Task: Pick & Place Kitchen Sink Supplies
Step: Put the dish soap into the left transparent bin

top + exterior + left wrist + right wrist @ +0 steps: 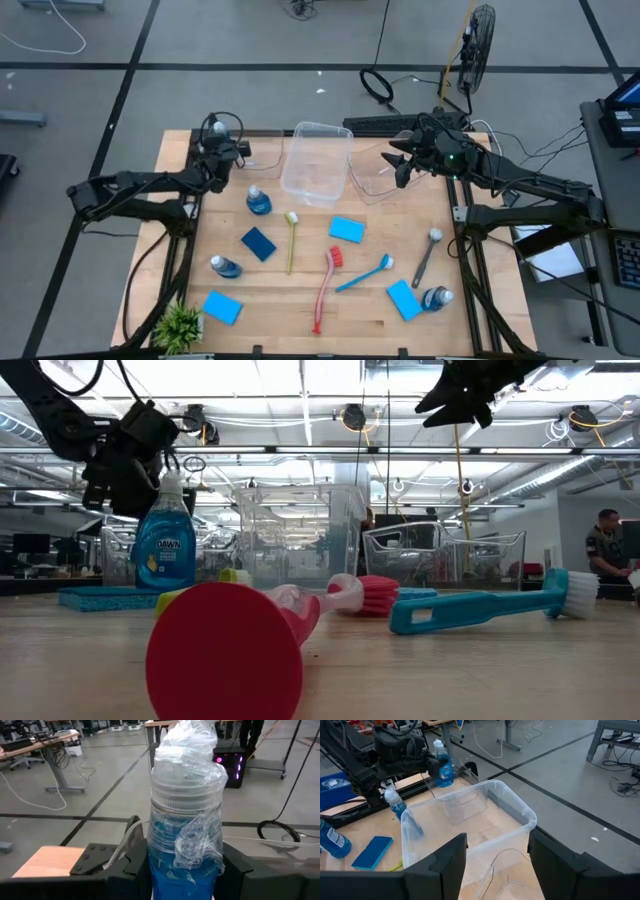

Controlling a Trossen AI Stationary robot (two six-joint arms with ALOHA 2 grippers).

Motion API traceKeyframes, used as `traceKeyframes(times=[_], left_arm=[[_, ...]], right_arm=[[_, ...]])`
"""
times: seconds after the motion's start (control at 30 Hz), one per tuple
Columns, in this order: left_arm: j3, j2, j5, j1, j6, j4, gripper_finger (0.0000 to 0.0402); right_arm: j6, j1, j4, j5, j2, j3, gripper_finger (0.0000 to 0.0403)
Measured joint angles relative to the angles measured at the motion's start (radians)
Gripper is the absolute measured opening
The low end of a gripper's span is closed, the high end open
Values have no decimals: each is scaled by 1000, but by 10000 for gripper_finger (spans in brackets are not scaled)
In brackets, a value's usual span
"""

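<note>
- Left gripper (222, 135) — clamped on a small bottle of blue liquid (185, 835), raised above the table's back-left corner.
- Beside it sits a clear tub (318, 163).
- Right gripper (497, 857) — fingers spread, nothing between them — hangs over a second tub (385, 182).
- Brushes, sponges and other bottles lie scattered on the table (300, 310).

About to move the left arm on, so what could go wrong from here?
The left end effector holds a bottle wrapped in loose clear film, so it might slip. The clear tub beside it looks light and could shift if bumped. The right end effector hangs open by the second tub, so the arms may crowd each other.
</note>
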Motion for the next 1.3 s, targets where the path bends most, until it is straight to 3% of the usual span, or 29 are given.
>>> traceKeyframes(times=[0.33, 0.63, 0.83, 1.07, 1.3], left_arm=[[0, 62, 1, 1, 6, 0, 154], [0, 62, -7, 1, 6, 0, 230], [1, 62, -23, 1, 14, -5, 257], [0, 46, -31, 1, 65, 3, 256], [0, -82, -66, -9, 213, 32, 239]], right_arm=[[0, 0, 0, 0, 0, 0, 201], [0, 0, 0, -1, 0, 0, 201], [0, 0, 0, -1, 0, 0, 201], [0, 0, 0, -2, 0, 0, 201], [0, 0, 0, -26, 0, 0, 201]])
